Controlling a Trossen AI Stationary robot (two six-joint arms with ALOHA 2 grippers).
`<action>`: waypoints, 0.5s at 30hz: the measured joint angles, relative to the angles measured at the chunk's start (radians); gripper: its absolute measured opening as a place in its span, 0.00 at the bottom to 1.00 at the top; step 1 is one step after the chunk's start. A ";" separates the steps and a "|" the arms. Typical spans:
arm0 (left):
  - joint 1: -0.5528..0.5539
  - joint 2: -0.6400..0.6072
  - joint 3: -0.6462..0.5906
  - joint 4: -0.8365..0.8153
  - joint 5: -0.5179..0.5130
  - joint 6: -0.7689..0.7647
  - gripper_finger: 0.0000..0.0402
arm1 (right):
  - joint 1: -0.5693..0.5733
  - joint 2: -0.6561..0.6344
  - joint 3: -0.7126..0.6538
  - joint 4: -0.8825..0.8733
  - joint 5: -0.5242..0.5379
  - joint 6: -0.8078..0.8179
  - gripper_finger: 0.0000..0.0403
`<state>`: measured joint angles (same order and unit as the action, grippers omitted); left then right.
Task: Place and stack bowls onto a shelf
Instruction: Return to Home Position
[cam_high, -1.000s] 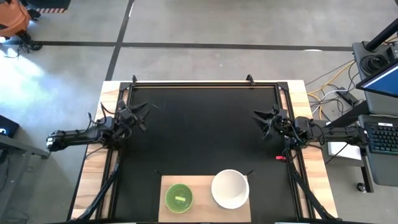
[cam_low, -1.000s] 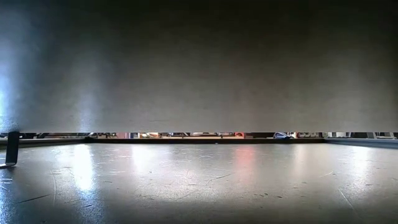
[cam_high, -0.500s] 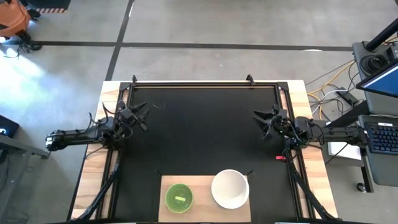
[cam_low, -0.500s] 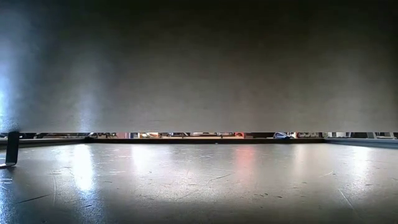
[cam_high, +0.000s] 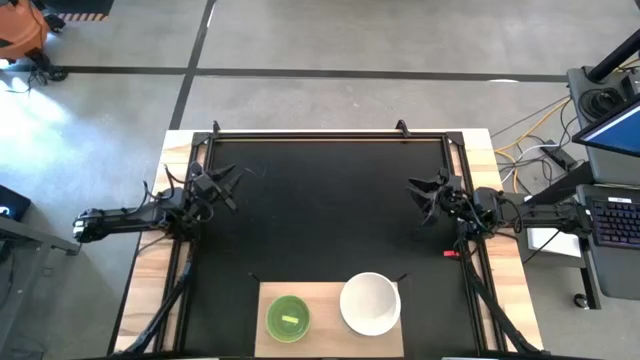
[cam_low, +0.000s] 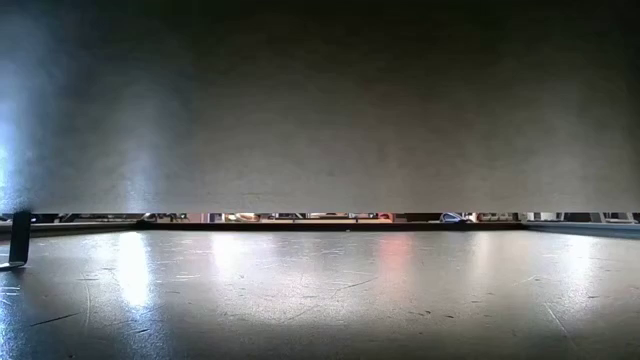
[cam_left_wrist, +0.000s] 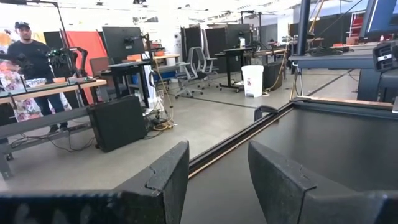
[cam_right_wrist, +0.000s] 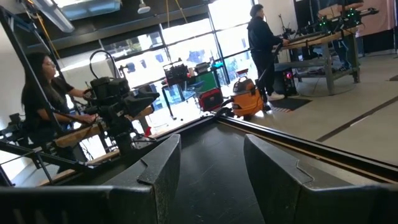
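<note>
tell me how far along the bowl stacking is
Not stacked yet, it seems: on the shelf sit a yellow-green bowl and a white bowl, side by side. In hand: nothing; the left hand and right hand are open and empty at the mat edges. Left: putting one bowl into the other.

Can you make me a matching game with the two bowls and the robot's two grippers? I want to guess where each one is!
Things:
1. green bowl
2. white bowl
3. left gripper
4. right gripper

Places:
A. on the right part of the shelf
B. over the left edge of the black mat
C. on the left part of the shelf
D. over the right edge of the black mat

Pairs: 1-C, 2-A, 3-B, 4-D
</note>
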<state>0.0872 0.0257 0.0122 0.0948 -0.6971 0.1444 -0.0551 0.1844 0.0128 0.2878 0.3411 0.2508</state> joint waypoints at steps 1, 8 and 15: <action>0.000 0.000 0.002 0.000 0.001 0.000 0.37 | 0.000 0.000 0.000 0.000 0.000 0.000 0.41; 0.000 -0.001 0.010 0.001 0.001 0.000 0.37 | 0.000 0.000 0.000 0.000 0.000 0.000 0.41; 0.000 0.001 0.010 0.001 0.001 0.000 0.37 | 0.000 0.000 0.000 0.000 0.000 0.000 0.41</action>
<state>0.0871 0.0271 0.0219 0.0959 -0.6964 0.1440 -0.0551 0.1844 0.0128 0.2880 0.3409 0.2508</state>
